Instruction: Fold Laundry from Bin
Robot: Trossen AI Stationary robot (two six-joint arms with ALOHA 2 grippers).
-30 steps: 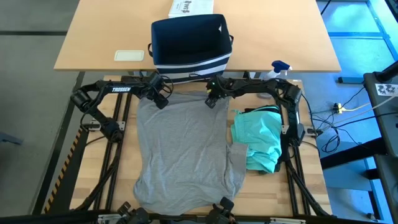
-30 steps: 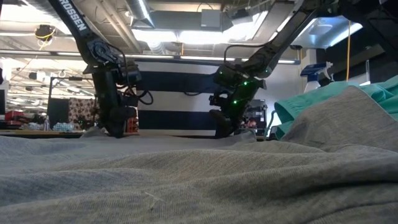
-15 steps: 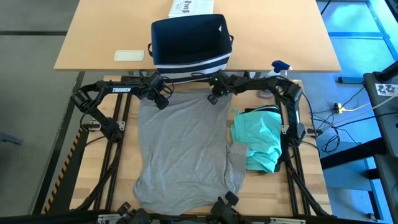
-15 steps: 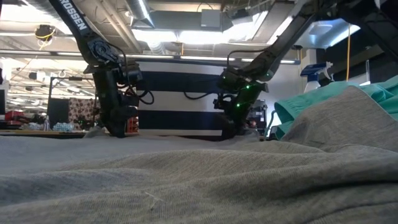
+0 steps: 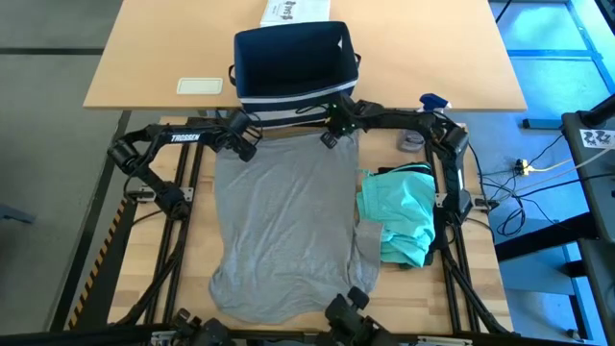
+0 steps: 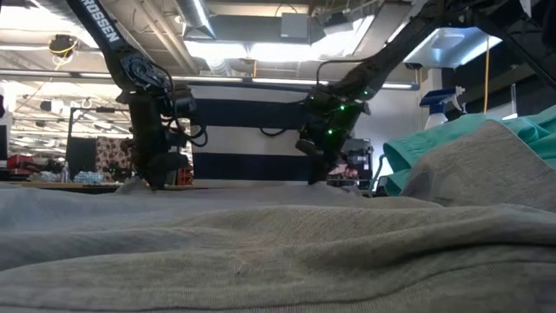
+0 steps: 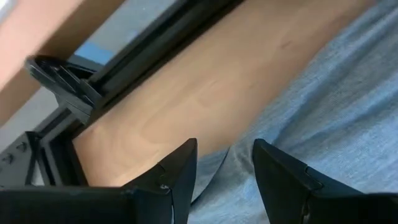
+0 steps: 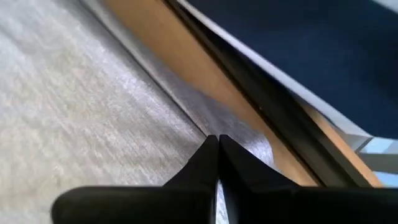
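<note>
Right gripper point(image 5: 330, 135) jaws pinched on grey cotton T-shirt point(image 5: 283, 226) edge; left gripper point(image 5: 242, 149) jaws half-open straddling it, unheld. Uneven lift risks skewing it.

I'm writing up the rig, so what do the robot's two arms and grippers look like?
Both are dark, slim jointed arms trailing black cables. The left arm carries white TROSSEN lettering; the right arm shows a small green light near its wrist. Each gripper has two dark, tapered, wedge-shaped jaws.

A white printed box point(image 5: 295, 12) lies at the far edge of the tan table point(image 5: 154, 58). A pale card point(image 5: 200, 86) lies near that table's near edge. A spray bottle point(image 5: 432, 102) stands just off its near right corner.
</note>
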